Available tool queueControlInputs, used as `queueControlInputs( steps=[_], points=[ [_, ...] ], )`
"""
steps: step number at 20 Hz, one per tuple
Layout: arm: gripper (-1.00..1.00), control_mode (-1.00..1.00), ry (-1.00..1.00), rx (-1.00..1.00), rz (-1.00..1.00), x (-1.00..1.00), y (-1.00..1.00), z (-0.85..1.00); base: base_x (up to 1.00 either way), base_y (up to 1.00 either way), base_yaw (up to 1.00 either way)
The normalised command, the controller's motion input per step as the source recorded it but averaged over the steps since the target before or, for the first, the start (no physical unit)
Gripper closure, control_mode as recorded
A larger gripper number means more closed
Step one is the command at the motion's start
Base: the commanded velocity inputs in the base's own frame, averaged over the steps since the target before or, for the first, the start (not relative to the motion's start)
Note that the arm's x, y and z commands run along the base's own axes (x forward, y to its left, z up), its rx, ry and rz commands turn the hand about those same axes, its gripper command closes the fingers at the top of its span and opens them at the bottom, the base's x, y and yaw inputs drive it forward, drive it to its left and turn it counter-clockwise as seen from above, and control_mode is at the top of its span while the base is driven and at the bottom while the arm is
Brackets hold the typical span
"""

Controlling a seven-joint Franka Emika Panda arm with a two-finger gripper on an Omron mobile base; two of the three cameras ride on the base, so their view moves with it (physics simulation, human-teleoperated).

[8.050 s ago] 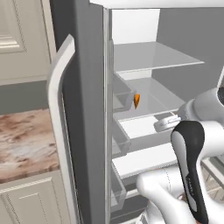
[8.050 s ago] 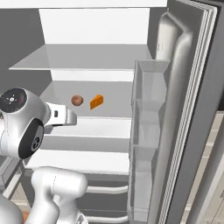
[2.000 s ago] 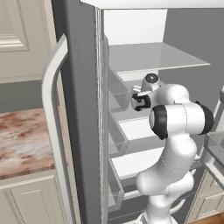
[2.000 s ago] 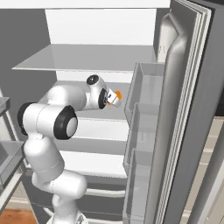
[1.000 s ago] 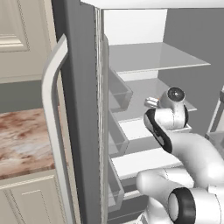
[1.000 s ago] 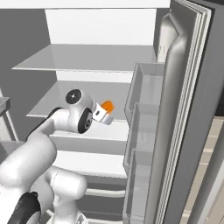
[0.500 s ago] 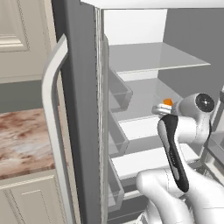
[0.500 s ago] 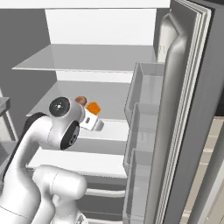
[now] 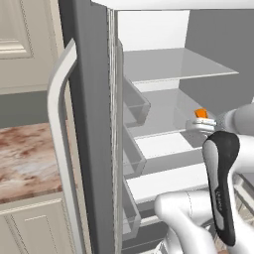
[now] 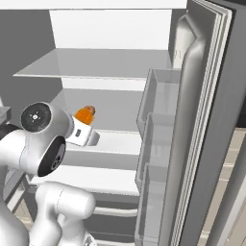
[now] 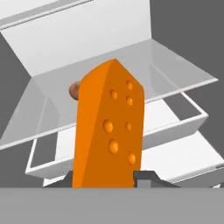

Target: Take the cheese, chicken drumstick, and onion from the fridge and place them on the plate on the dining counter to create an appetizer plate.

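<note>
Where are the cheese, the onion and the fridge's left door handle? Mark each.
cheese (image 11: pixel 109 131): hand view, on its holed orange face.
onion (image 11: pixel 74 90): hand view, on the brown edge showing beside the cheese.
left door handle (image 9: pixel 60 149): left base view, mid-length of the pale bar.

Cream panelled wall cupboard (image 9: pixel 22 44) at upper left. Below it, a grey wall strip (image 9: pixel 25 109). Cream base cabinet (image 9: pixel 34 228) lowest, under the cupboard. Pale wood floor (image 10: pixel 226 192) far right, well apart from the cupboard.
</note>
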Motion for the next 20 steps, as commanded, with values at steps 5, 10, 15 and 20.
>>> queueControlInputs(
  steps=[5,10,15,20],
  points=[
    [1.00,-1.00,0.05,-0.01,0.00,-0.42,0.22,0.10,0.00,0.00,0.00],
    [1.00,1.00,0.09,-0.02,0.00,-0.28,0.16,-0.02,-0.35,0.11,0.00],
    [1.00,1.00,0.00,0.00,0.00,0.00,0.00,0.00,-1.00,0.10,0.00],
    [1.00,1.00,0.00,0.00,0.00,0.00,0.00,0.00,-1.00,0.00,0.00]
  ],
)
